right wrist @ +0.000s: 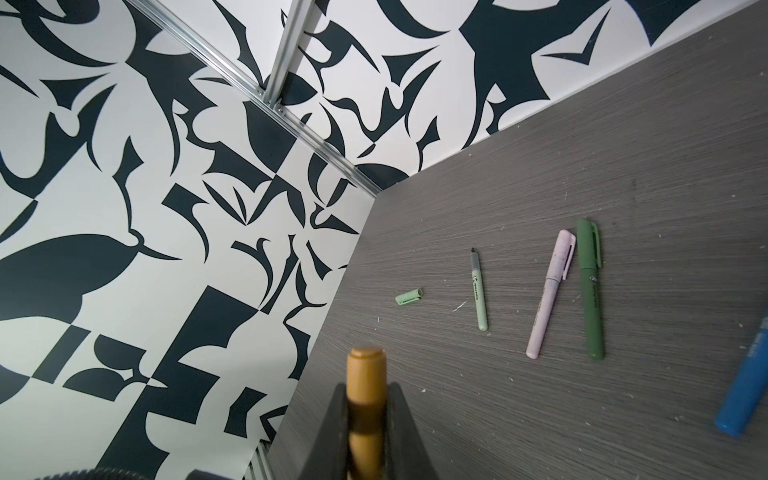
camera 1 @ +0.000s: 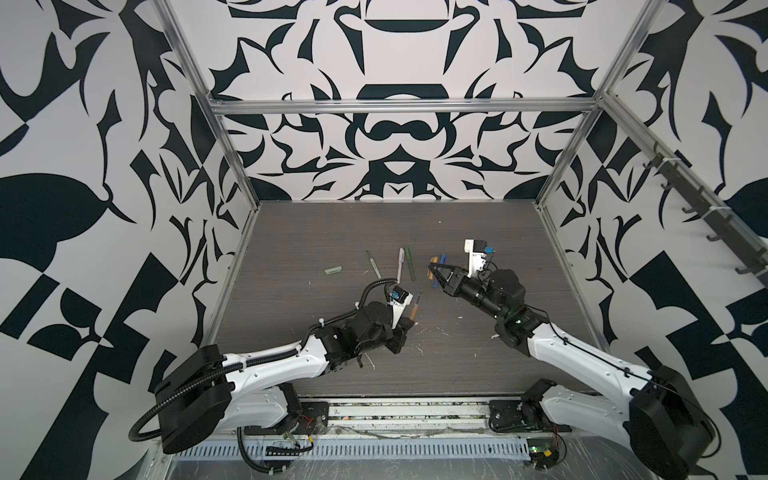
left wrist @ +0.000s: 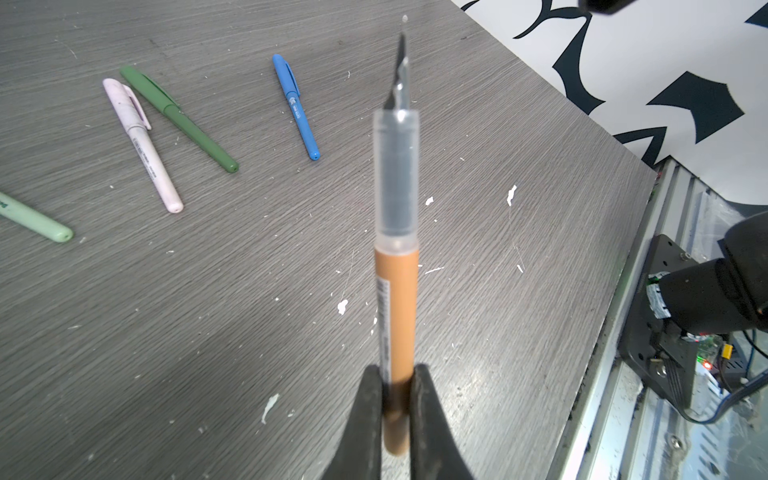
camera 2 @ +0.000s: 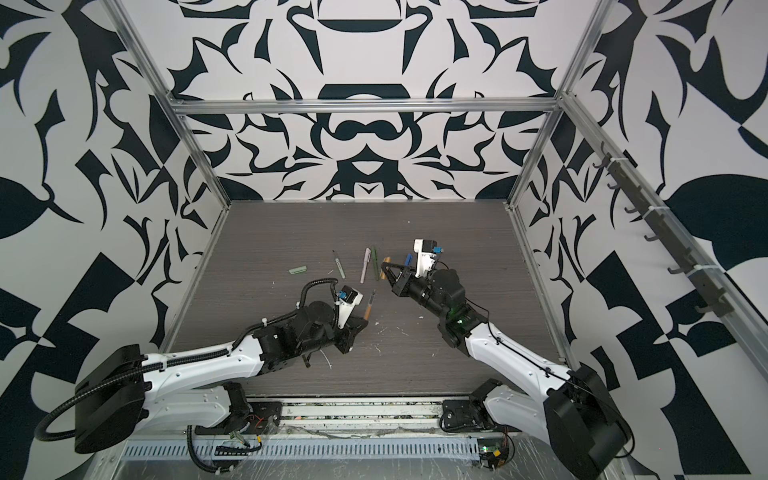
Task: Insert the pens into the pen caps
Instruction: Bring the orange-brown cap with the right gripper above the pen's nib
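Left fingers (left wrist: 365, 422) are clamping the lower barrel of the orange-brown pen (left wrist: 397, 299), with its bare dark tip pointing away and the pen held off the surface (left wrist: 166, 332). Right fingers (right wrist: 328, 436) are clamping the orange-brown cap (right wrist: 366, 374), apart from the pen tip.

Lying on the surface:
- pale green cap (right wrist: 409, 296), alone
- pale green pen (right wrist: 478, 291), uncapped, near that cap
- pink pen (right wrist: 550, 295) and dark green pen (right wrist: 592, 291), both capped, side by side
- blue pen (left wrist: 296, 107), capped, near the right fingers

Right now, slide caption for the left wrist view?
Left hand grips uncapped orange-brown pen; capped pink pen, dark green pen, blue pen lie on table.
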